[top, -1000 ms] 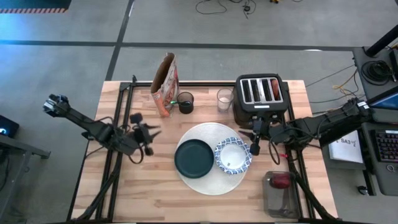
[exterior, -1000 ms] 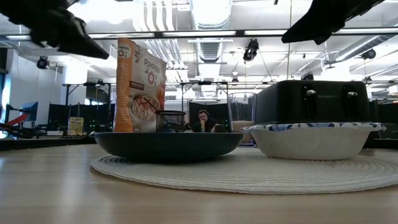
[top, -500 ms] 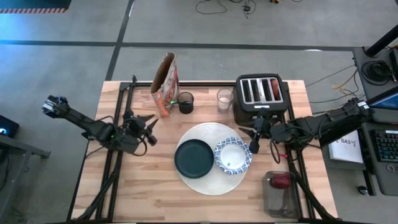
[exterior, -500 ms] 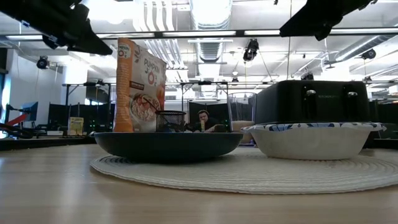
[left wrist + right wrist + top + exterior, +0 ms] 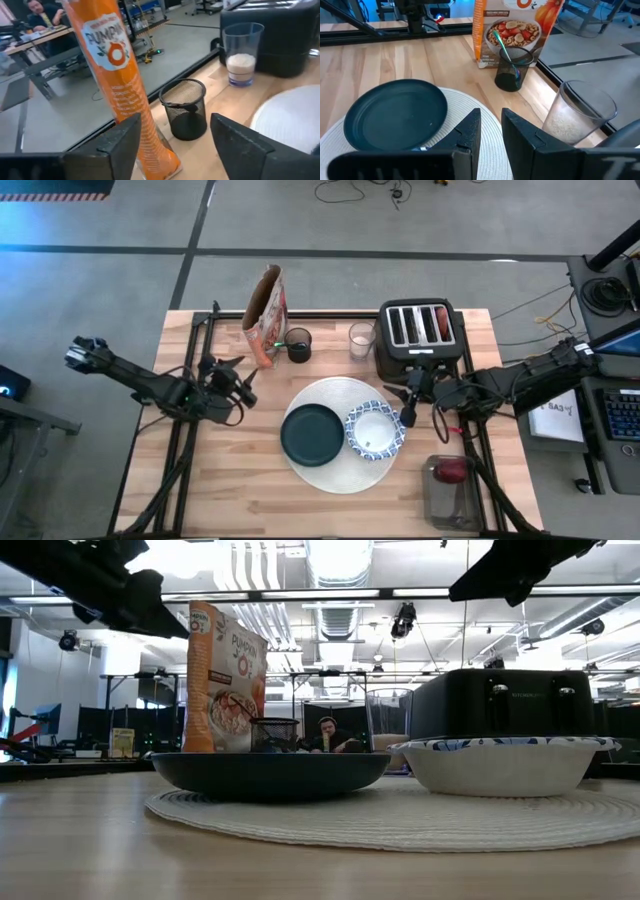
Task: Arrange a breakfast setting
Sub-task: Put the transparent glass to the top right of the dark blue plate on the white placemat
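Across the middle of the high view, found the big round white mat (image 5: 335, 470) flat on the wooden worktop (image 5: 230, 480). Logged the dark green plate (image 5: 312, 434) on the mat's left half and the blue-and-white patterned bowl (image 5: 375, 430) on its right half, rims just beside each other, both empty.

Spotted the left end effector (image 5: 243, 383) in the frame's centre left, above bare wood, left of the mat and below the cereal box (image 5: 266, 315). Saw its fingers spread wide in the left wrist view, nothing between them, aimed toward the black mesh cup (image 5: 297, 344).

Marked the right end effector (image 5: 405, 408) just right of the bowl and below the black four-slot toaster (image 5: 420, 330). Saw only a narrow gap between its fingers in the right wrist view, gripping nothing.

Placed the small clear glass (image 5: 361, 340) in the upper centre, between cup and toaster, upright, with something white in its bottom. Noted a slim green-handled utensil (image 5: 506, 52) standing in the cup; could not see its working end. Found the red apple (image 5: 453, 471) in a clear container (image 5: 445, 505) at the lower right corner. Could not identify a brownish item in one right-hand toaster slot.

Glimpsed a seated person (image 5: 327, 735) far behind the worktop in the low view.
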Robot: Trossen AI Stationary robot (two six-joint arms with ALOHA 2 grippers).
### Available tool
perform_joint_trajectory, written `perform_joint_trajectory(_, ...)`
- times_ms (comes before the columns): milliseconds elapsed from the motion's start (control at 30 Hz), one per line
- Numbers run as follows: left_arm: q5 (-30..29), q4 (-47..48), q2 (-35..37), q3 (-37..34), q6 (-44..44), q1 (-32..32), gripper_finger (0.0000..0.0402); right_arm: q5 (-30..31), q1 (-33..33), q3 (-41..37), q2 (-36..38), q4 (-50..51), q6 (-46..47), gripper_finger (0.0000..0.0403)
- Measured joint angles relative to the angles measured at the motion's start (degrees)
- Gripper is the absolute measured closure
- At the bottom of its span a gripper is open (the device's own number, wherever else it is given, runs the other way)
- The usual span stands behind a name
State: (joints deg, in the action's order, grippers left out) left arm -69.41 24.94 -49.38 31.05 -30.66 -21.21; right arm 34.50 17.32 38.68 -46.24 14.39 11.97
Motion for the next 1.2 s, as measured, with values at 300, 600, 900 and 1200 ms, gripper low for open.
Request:
perform_joint_trajectory(300, -8.58, -0.06, -2.23, -0.02, -6.08, 0.45, 0.0147, 0.0, 0.0, 0.02, -0.46, 0.06, 0.0, 0.0335)
perform_joint_trajectory(600, -4.37, -0.07, -7.03, -0.02, -9.3, 5.19, 0.0147, 0.0, 0.0, 0.02, -0.44, 0.04, 0.0, 0.0335)
perform_joint_trajectory(900, -4.96, -0.33, -13.91, -0.02, -14.31, 6.03, 0.0147, 0.0, 0.0, 0.02, -0.44, 0.07, 0.0, 0.0335)
perform_joint_trajectory(1200, -4.25, -0.33, -15.5, -0.02, -21.47, 6.88, 0.0129, 0.02, 0.0, 0.02, -0.44, 0.07, 0.0, 0.0335)
